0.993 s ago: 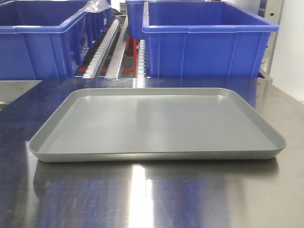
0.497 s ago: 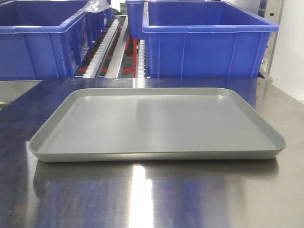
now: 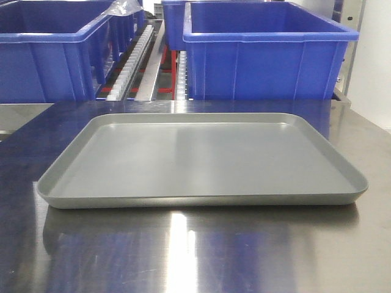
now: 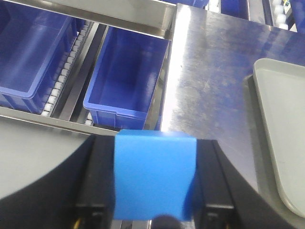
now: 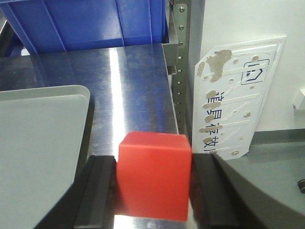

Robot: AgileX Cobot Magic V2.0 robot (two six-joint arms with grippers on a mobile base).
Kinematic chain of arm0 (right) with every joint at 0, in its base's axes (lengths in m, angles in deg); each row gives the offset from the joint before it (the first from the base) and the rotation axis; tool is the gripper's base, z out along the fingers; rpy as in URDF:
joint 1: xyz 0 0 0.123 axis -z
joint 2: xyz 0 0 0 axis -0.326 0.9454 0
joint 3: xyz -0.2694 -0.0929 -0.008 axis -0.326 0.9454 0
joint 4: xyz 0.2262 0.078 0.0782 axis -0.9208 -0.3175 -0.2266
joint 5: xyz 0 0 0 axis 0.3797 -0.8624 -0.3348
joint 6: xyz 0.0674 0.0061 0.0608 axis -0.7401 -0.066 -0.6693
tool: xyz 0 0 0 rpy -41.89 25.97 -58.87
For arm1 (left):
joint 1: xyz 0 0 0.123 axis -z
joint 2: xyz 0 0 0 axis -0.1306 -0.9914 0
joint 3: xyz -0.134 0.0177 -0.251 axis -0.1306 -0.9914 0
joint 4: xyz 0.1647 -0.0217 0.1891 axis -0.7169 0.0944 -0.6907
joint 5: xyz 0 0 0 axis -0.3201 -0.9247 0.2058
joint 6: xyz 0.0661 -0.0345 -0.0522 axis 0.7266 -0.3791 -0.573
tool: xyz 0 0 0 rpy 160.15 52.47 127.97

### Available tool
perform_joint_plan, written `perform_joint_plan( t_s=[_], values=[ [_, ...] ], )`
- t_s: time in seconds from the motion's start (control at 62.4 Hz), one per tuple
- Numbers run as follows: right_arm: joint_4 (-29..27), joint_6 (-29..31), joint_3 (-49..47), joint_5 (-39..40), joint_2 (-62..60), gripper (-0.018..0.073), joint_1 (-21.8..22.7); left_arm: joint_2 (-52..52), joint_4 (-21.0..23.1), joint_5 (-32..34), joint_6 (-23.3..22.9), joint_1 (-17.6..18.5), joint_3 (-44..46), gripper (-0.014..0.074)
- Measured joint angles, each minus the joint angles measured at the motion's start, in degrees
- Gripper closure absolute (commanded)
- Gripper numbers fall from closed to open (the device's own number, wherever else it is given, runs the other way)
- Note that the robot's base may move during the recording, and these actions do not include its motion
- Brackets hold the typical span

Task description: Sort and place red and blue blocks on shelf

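Note:
The blue block (image 4: 155, 174) is clamped between the black fingers of my left gripper (image 4: 155, 183), held above the left edge of the steel table, over the shelf (image 4: 119, 12) and its blue bins below. The red block (image 5: 154, 175) is pinched in my right gripper (image 5: 154, 183), above the table's right part beside the grey tray. In the front view neither gripper nor either block shows; the shelf (image 3: 146, 67) with white rollers stands behind the table.
An empty grey tray (image 3: 201, 160) lies on the steel table (image 3: 183, 250). Large blue bins (image 3: 269, 52) sit on the shelf behind; a lower bin (image 4: 126, 76) lies left of the table. A white placard (image 5: 233, 100) leans past the table's right edge.

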Motion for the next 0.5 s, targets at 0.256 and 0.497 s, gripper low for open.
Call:
perform_joint_plan(
  t_s=[0.256,0.497],
  values=[
    [0.00,0.00,0.00,0.00,0.00,0.0510,0.00,0.00,0.00,-0.04,0.00,0.00,0.00,0.0472],
    [0.00,0.00,0.00,0.00,0.00,0.0510,0.00,0.00,0.00,-0.04,0.00,0.00,0.00,0.0472]
  ],
)
